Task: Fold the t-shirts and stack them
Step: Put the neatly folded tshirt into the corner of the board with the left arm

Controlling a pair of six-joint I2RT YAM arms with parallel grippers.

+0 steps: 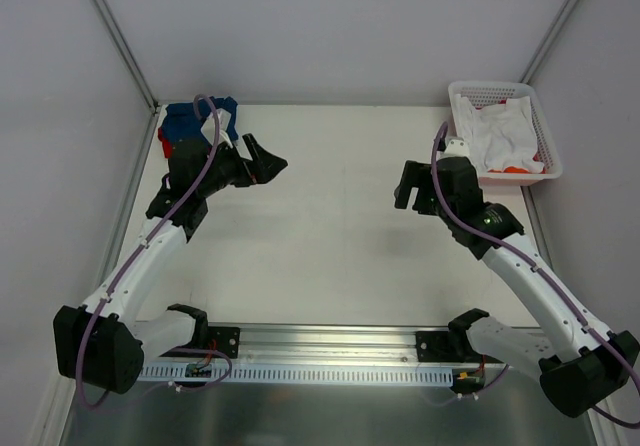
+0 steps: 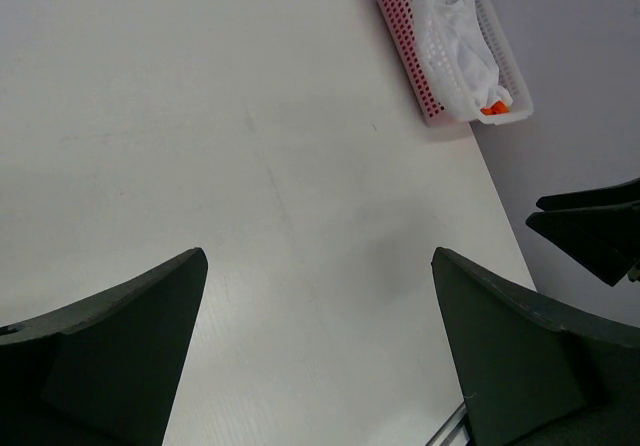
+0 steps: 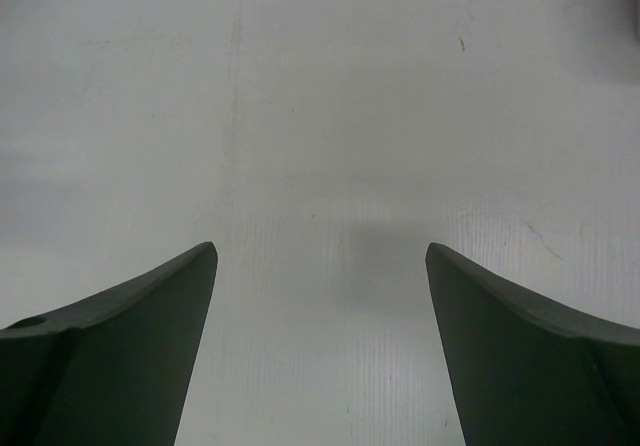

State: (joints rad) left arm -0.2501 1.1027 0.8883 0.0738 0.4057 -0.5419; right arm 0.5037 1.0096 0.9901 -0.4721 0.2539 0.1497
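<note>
Bunched in the far left corner of the table (image 1: pixel 330 236): navy shirt (image 1: pixel 188 118) on top, red shirt (image 1: pixel 163 146) peeking out at its near left edge, both half hidden behind the left arm (image 1: pixel 150 246), no print to be made out. Likely light, limp and a little clingy, so bound to sag, stretch and drag rather than lift as one piece, with no risk of breakage. Best pinched through a single layer at a shoulder seam or hem corner, one corner per gripper, then drawn flat toward the middle. No telling from here of the uppermost edge, so start at the highest fold. Spread wide and empty at the left gripper (image 1: pixel 263 161), hanging just right of the heap and turned away from it toward open tabletop. Spread wide and empty too at the right gripper (image 3: pixel 320 251), above bare surface right of centre, well apart from the shirts. Smooth, pale and matte below; expect cloth to slide easily and to need pinning during folds. Plenty of bare room mid-table for spreading and stacking. Hemmed in by pale walls (image 1: pixel 60 116) left, right and behind, so mind the elbows in that corner. At far right, a white basket (image 1: pixel 548 141) with white cloth (image 1: pixel 505 131) and an orange bit (image 1: pixel 510 170) inside, well apart from the heap.
</note>
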